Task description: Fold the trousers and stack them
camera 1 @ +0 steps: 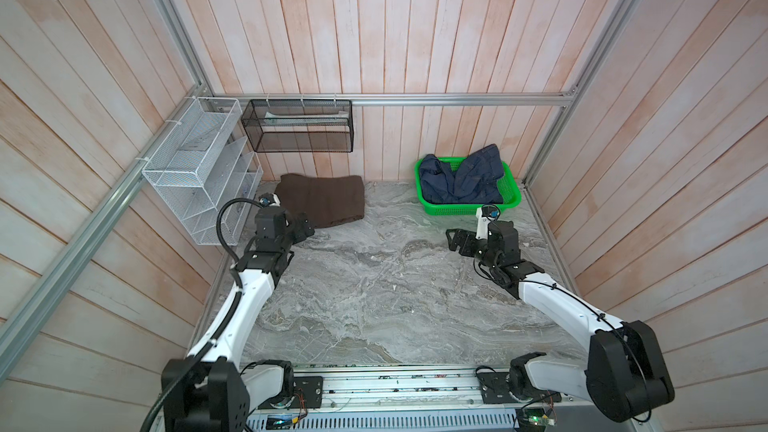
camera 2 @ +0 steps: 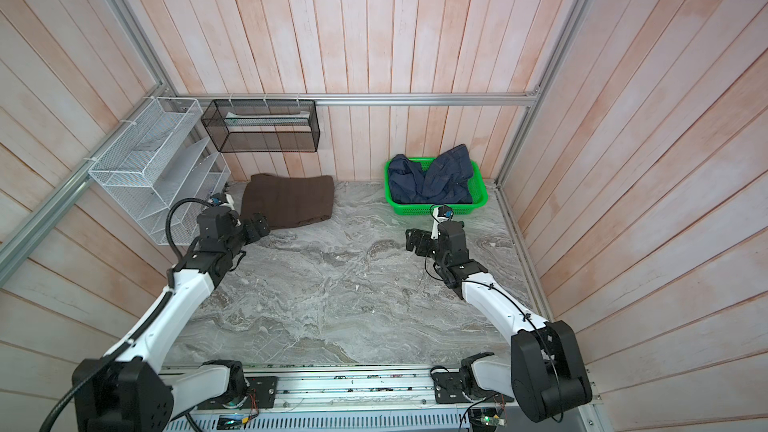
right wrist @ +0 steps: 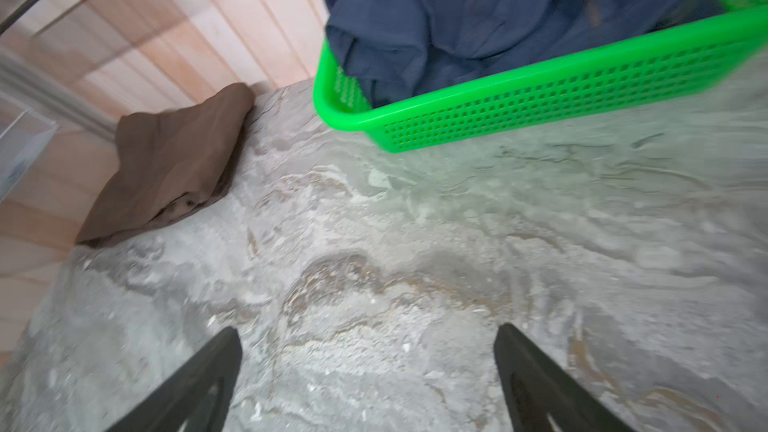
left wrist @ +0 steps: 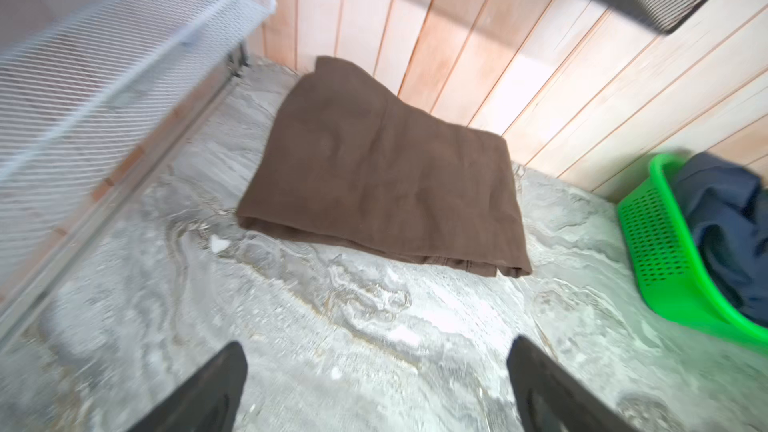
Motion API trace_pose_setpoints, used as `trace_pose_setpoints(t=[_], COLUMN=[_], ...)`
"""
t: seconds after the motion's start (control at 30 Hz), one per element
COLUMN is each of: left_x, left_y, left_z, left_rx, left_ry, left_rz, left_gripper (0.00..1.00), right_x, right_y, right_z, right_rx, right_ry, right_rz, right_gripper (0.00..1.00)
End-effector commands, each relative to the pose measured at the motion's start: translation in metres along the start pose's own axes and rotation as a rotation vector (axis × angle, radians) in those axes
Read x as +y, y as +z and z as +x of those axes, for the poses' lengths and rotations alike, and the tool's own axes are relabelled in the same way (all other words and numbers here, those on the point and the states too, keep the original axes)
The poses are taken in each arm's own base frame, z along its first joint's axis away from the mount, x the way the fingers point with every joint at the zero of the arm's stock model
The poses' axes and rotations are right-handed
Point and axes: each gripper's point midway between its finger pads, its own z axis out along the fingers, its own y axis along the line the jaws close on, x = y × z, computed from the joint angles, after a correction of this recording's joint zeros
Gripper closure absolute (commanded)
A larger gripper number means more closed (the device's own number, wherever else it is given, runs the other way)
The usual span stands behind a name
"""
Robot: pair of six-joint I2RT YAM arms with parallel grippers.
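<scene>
The trousers lie folded into a flat dark brown rectangle at the back left of the marble table, close to the wall; both wrist views show them too. My left gripper hovers at the fold's near left corner, open and empty. My right gripper stands open over bare table in front of the green basket, well apart from the trousers, holding nothing.
A green plastic basket at the back right holds a crumpled navy-blue garment. A white mesh rack hangs on the left wall and a black mesh shelf on the back wall.
</scene>
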Motion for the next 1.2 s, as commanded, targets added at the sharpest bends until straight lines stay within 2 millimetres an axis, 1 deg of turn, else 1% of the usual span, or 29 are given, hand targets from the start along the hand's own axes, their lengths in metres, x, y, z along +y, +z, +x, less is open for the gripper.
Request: trace_pose_setpoints(t=[0.0, 0.1, 0.2, 0.3, 0.37, 0.43, 0.53, 0.57, 0.7, 0.73, 0.77, 0.8, 0.93, 0.97, 1.07, 1.17], left_x=[0.019, 0.029, 0.039, 0.046, 0.053, 0.057, 0.064, 0.066, 0.070, 0.071, 0.073, 0.073, 0.069, 0.068, 0.066, 0.063], left_y=[-0.004, -0.012, -0.013, -0.012, -0.010, -0.006, 0.002, 0.003, 0.006, 0.008, 0.011, 0.013, 0.017, 0.019, 0.024, 0.030], left_z=[0.003, 0.014, 0.026, 0.035, 0.040, 0.047, 0.056, 0.059, 0.065, 0.068, 0.070, 0.070, 0.063, 0.062, 0.061, 0.064], left_rx=[-0.140, -0.220, -0.266, -0.299, -0.320, -0.320, -0.305, -0.302, -0.330, -0.331, -0.331, -0.335, -0.365, -0.365, -0.383, -0.400], left_ry=[-0.002, -0.009, -0.024, -0.019, -0.018, 0.000, 0.023, 0.030, 0.035, 0.036, 0.039, 0.039, 0.085, 0.101, 0.129, 0.142], left_rz=[-0.043, -0.043, -0.059, -0.075, -0.098, -0.116, -0.152, -0.157, -0.157, -0.154, -0.153, -0.154, -0.140, -0.141, -0.116, -0.087], left_gripper=[0.00, 0.00, 0.00, 0.00, 0.00, 0.00, 0.00, 0.00, 0.00, 0.00, 0.00, 0.00, 0.00, 0.00, 0.00, 0.00], right_x=[-0.037, -0.052, -0.080, -0.114, -0.136, -0.147, -0.159, -0.163, -0.172, -0.174, -0.176, -0.177, -0.162, -0.162, -0.156, -0.160], right_y=[-0.011, -0.030, -0.043, -0.048, -0.054, -0.057, -0.053, -0.055, -0.067, -0.068, -0.064, -0.062, -0.043, -0.039, -0.042, -0.032], right_z=[-0.030, -0.046, -0.049, -0.043, -0.038, -0.034, -0.027, -0.026, -0.021, -0.019, -0.015, -0.015, -0.012, -0.007, -0.008, -0.004], right_rx=[-0.205, -0.371, -0.431, -0.417, -0.443, -0.480, -0.452, -0.467, -0.551, -0.558, -0.541, -0.544, -0.479, -0.470, -0.531, -0.448], right_ry=[-0.062, -0.146, -0.174, -0.146, -0.101, -0.091, -0.134, -0.136, -0.121, -0.111, -0.108, -0.106, -0.183, -0.190, -0.215, -0.205], right_rz=[0.161, 0.237, 0.348, 0.441, 0.507, 0.514, 0.573, 0.582, 0.578, 0.571, 0.555, 0.541, 0.433, 0.423, 0.394, 0.408], right_gripper=[0.02, 0.02, 0.02, 0.02, 0.02, 0.02, 0.02, 0.02, 0.02, 0.02, 0.02, 0.02, 0.02, 0.02, 0.02, 0.02])
